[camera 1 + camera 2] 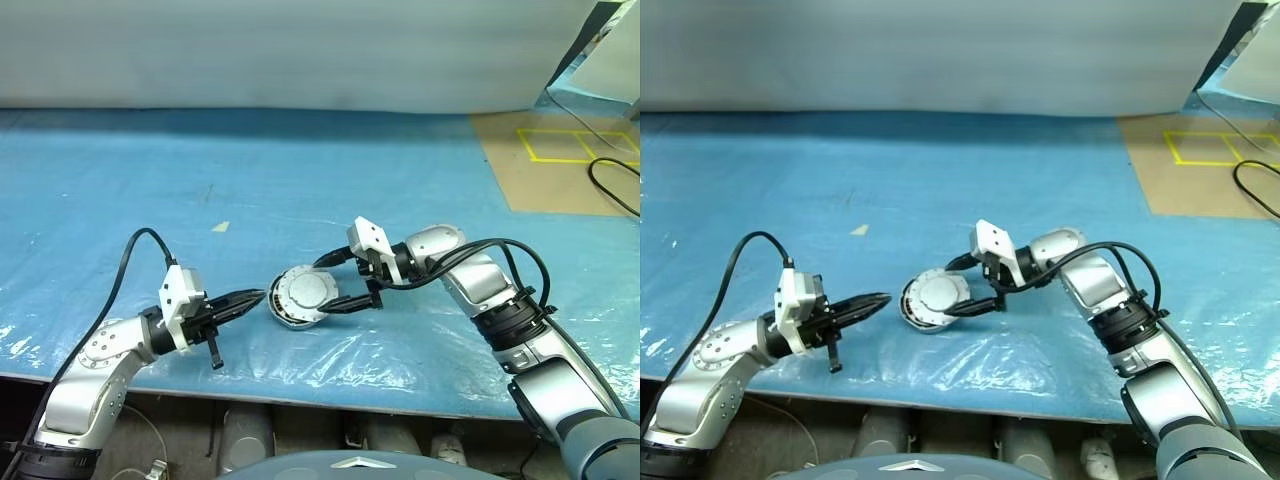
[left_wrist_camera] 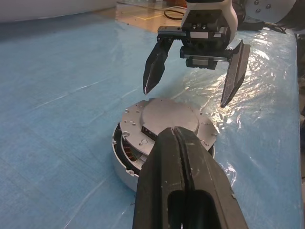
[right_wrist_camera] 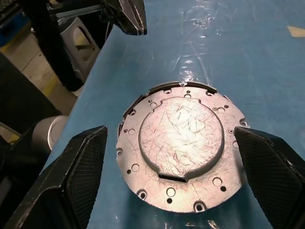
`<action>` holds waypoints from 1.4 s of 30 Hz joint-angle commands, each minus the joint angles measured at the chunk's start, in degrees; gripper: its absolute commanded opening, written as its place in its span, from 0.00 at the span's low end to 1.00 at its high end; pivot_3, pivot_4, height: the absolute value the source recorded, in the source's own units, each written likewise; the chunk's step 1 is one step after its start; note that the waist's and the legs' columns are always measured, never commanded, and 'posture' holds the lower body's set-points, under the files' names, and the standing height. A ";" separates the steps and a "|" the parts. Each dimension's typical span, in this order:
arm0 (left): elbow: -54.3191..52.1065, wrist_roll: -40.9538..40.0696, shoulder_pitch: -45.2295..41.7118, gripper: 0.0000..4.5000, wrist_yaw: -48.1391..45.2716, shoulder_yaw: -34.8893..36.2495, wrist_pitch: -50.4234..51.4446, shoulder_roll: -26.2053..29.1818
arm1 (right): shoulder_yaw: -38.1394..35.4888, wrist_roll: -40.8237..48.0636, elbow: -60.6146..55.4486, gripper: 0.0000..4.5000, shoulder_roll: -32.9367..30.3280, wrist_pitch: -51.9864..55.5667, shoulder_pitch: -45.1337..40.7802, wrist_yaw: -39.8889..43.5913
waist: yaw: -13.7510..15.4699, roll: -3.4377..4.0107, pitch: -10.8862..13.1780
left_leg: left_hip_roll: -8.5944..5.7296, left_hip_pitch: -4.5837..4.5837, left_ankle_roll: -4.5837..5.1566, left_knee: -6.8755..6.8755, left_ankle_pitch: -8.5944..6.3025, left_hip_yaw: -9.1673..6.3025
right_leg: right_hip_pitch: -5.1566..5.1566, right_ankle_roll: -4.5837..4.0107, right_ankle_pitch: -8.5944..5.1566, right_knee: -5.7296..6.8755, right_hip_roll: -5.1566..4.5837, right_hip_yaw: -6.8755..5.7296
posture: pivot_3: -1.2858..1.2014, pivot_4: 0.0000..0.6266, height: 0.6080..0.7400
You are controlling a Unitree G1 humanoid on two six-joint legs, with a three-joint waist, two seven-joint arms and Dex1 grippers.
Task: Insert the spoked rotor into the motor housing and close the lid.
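Motor housing [image 1: 300,297] sits low centre of the left eye frame, on the blue plastic sheet [image 1: 300,180] covering the table. A grey metal lid [image 3: 183,148] lies on top of it: round plate with small holes around the rim and a raised scratched centre disc. Lid sits slightly askew in the left wrist view; at the gap on the near side, copper-coloured windings of the spoked rotor [image 2: 129,153] show inside the housing.

Right gripper [image 1: 352,284] is just right of the housing, centre-right of frame, jaws spread wide and released, holding nothing. One finger reaches over the far edge, the other along the near edge, the lid between them; contact cannot be told. In the right wrist view both black fingers [image 3: 83,162] flank the lid with blue sheet visible between.

Left gripper [image 1: 255,296] is lower left of the frame, fingers clenched together into a point, empty, tip just beside the housing's left edge, not clearly touching.

Brown board [image 1: 560,160] with yellow tape squares lies upper right, a black cable [image 1: 610,185] over it.
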 commanded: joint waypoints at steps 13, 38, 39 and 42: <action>-2.45 -0.56 0.24 0.00 -1.48 0.27 -0.68 0.60 | 1.91 -6.51 6.20 0.99 4.96 -9.75 -2.11 0.49 | -0.13 0.00 0.00 | 0.03 0.05 0.03 0.15 -0.02 0.01 | -0.01 -0.01 0.00 0.20 0.00 0.03 | 0.52 0.24 1.00; 11.32 6.15 4.25 0.00 -6.76 -0.39 -17.88 -2.10 | 0.47 -5.96 7.79 0.16 7.59 -7.58 -5.51 2.33 | -0.15 0.00 0.00 | 0.05 0.10 0.18 0.16 -0.11 0.01 | -0.02 -0.02 -0.01 0.26 0.00 0.05 | 0.52 0.24 1.00; 11.61 6.16 4.13 0.00 -6.80 -0.33 -18.09 -2.14 | 0.36 -5.87 7.60 0.08 7.60 -7.29 -5.72 2.41 | -0.13 0.00 0.00 | 0.05 0.09 0.18 0.15 -0.11 0.00 | -0.02 -0.02 -0.01 0.25 -0.01 0.04 | 0.52 0.24 1.00; 12.13 6.15 3.78 0.00 -6.69 -0.28 -18.55 -2.27 | 0.10 -5.71 7.24 0.00 7.38 -6.67 -6.09 2.54 | -0.07 0.00 0.00 | 0.05 0.06 0.18 0.15 -0.11 0.01 | -0.04 -0.02 -0.01 0.24 0.00 0.04 | 0.52 0.24 1.00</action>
